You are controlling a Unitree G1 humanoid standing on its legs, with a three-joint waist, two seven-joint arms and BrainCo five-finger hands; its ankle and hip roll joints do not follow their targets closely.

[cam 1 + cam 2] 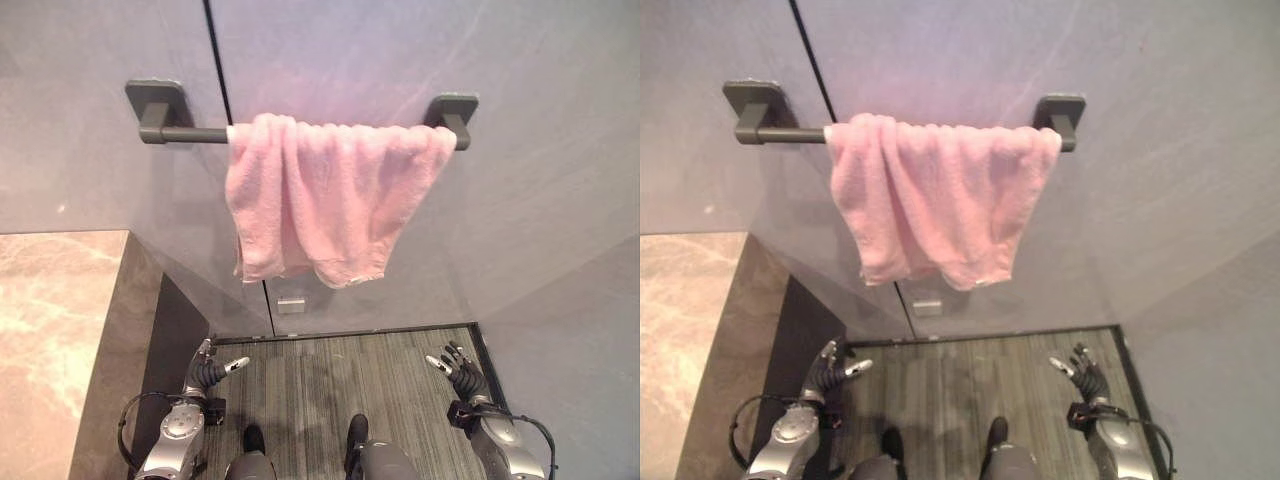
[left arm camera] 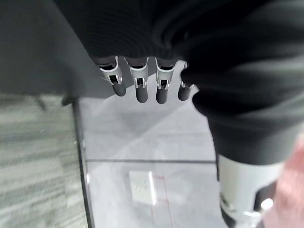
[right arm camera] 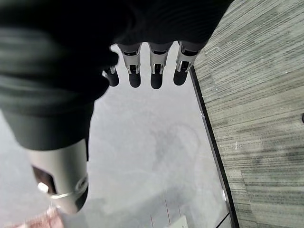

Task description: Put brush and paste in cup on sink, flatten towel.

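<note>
Pink towel bunched on the wall bar, both robot hands low and empty.

The towel [image 1: 320,195] hangs over the dark bar [image 1: 185,134] in thick folds, gathered toward the bar's right end, so the left stretch of the bar is bare; its lower edge is uneven, and how many layers are folded behind the front cannot be made out. A corner of the marble counter [image 1: 55,320] shows at the left, cut off by the frame edge. The left robot hand [image 1: 208,372] and right robot hand [image 1: 462,374] hang well below the towel, over the grey striped floor [image 1: 340,375], fingers relaxed and spread, holding nothing, apart from the cloth.
</note>
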